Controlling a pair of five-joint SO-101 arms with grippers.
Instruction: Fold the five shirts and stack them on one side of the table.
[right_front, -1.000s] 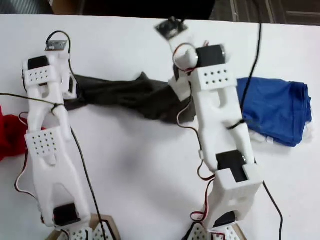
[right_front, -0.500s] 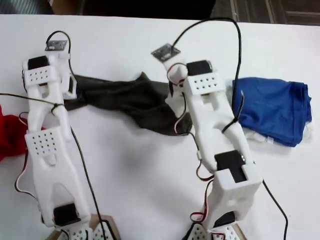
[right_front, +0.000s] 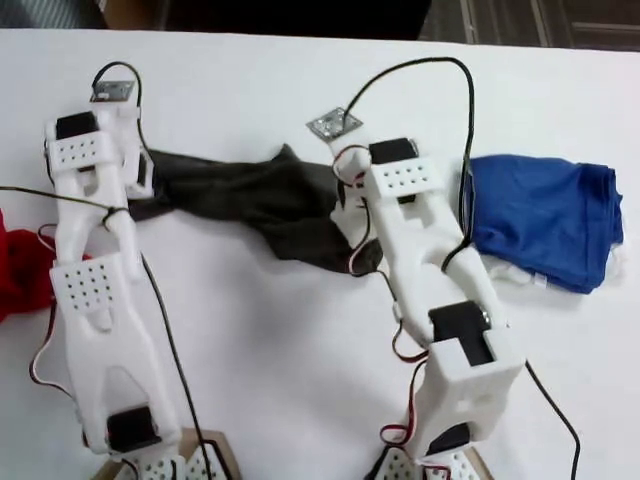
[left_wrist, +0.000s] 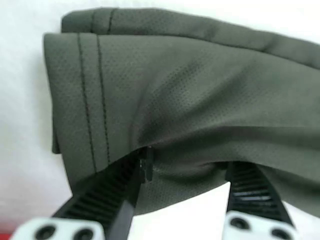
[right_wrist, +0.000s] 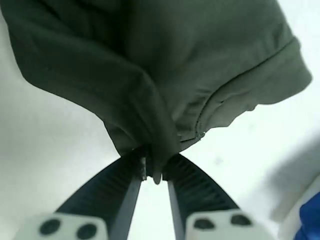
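A dark grey shirt (right_front: 250, 195) lies stretched across the table's middle between both arms. My left gripper (right_front: 140, 187) sits at its left end. In the left wrist view the left gripper (left_wrist: 185, 167) stands open, its fingers (left_wrist: 107, 192) over the near edge of the grey shirt (left_wrist: 190, 90). My right gripper (right_front: 345, 207) is at the shirt's right end. The right wrist view shows the right gripper (right_wrist: 154, 169) shut on a pinched fold of the grey shirt (right_wrist: 150, 60). A folded blue shirt (right_front: 545, 215) lies at the right.
A red shirt (right_front: 14, 265) is bunched at the table's left edge. Some white cloth (right_front: 517, 272) pokes out under the blue shirt's near edge. Cables loop over the table behind the right arm. Bare tabletop (right_front: 280, 330) lies between the two arm bases.
My right gripper has drawn the grey shirt's right end leftward and nearer, away from the blue shirt. The left arm has not moved.
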